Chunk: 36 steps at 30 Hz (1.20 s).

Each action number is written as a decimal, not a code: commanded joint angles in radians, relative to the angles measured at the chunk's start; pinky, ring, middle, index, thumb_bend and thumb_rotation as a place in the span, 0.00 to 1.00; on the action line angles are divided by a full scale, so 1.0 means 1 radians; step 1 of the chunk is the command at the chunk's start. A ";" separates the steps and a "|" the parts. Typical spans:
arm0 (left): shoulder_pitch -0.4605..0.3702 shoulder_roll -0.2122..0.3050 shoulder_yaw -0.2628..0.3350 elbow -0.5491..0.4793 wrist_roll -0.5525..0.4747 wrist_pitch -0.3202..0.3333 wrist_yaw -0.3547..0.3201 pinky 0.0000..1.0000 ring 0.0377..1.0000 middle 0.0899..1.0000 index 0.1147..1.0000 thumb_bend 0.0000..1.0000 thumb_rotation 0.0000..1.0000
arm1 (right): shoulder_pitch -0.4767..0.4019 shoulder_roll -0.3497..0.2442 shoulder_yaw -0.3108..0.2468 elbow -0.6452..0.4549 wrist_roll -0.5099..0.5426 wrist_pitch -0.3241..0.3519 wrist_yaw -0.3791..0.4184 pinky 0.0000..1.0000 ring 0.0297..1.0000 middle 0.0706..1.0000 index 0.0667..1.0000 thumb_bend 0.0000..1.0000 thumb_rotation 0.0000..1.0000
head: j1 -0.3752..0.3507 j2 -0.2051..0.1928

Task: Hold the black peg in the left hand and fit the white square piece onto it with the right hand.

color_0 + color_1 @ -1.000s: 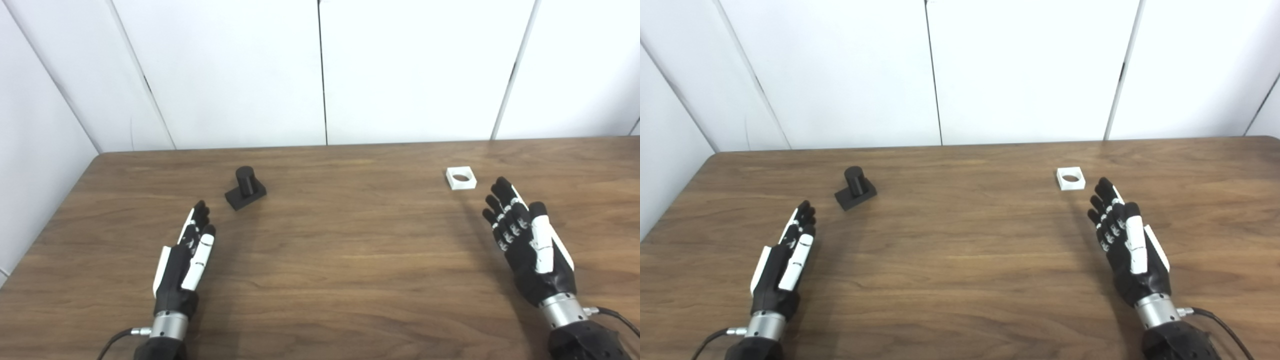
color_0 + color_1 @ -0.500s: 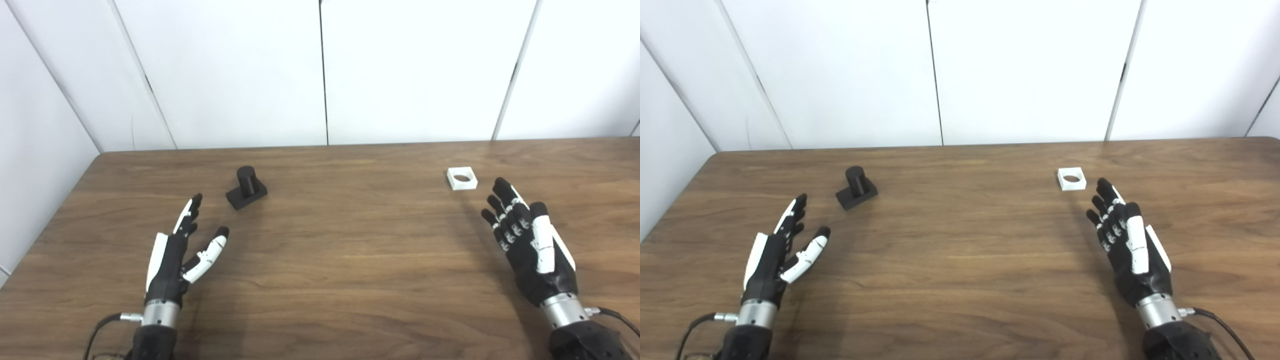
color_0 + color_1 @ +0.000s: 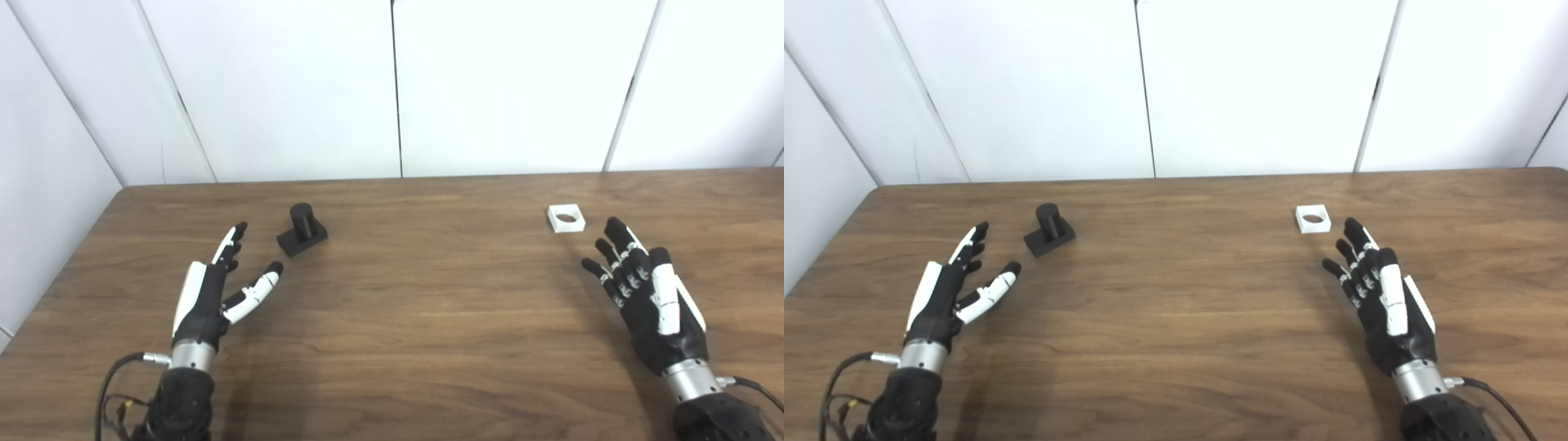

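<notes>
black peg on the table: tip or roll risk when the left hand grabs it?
The black peg stands upright on a flat rectangular base, so it probably won't roll. A side push high on the cylinder might tip it. It looks rigid, likely light plastic. The left hand is open, not touching it.

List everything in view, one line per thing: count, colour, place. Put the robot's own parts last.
black peg: one, black, upright cylinder on a flat base, on the table's left half, just beyond the left hand.
white square piece: one, white with a round hole, lying flat on the table's right half, just ahead of the right hand's fingertips.
table: one, brown wood grain, filling the lower view.
wall panels: white with dark seams, behind the table.
left hand: one, black and white, open, near left, empty.
right hand: one, black and white, open, near right, empty.
</notes>
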 commanded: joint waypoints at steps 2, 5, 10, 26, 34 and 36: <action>-0.071 0.033 -0.010 -0.006 0.028 0.037 -0.005 0.92 0.96 0.97 0.93 0.59 0.46 | 0.041 0.031 0.004 0.049 0.022 -0.032 0.014 0.86 0.97 0.99 0.94 0.62 0.96 | 0.002 -0.001; -0.091 0.053 -0.029 0.005 0.053 0.061 -0.010 0.92 0.96 0.97 0.92 0.60 0.45 | 0.045 0.034 0.003 0.049 0.022 -0.030 0.011 0.85 0.96 0.99 0.94 0.63 0.95 | 0.003 -0.002; -0.126 0.067 -0.038 0.029 0.047 0.082 -0.018 0.89 0.95 0.97 0.91 0.62 0.42 | 0.051 0.032 0.007 0.051 0.016 -0.038 0.015 0.84 0.96 0.99 0.95 0.62 0.97 | 0.003 -0.004; -0.216 0.151 -0.131 0.160 0.197 0.073 0.001 0.98 1.00 0.95 0.87 0.66 0.46 | 0.056 0.037 0.014 0.062 0.004 -0.054 0.012 0.84 0.95 0.97 0.94 0.63 0.97 | -0.001 -0.012; -0.256 0.189 -0.181 0.222 0.273 0.068 0.002 1.00 1.00 0.94 0.85 0.67 0.47 | 0.060 0.042 0.016 0.068 0.000 -0.054 0.010 0.84 0.95 0.96 0.94 0.63 0.97 | 0.002 -0.016; -0.264 0.198 -0.192 0.238 0.288 0.064 0.004 1.00 0.99 0.94 0.85 0.66 0.46 | 0.061 0.043 0.017 0.071 -0.001 -0.057 0.011 0.83 0.94 0.96 0.94 0.63 0.97 | 0.001 -0.017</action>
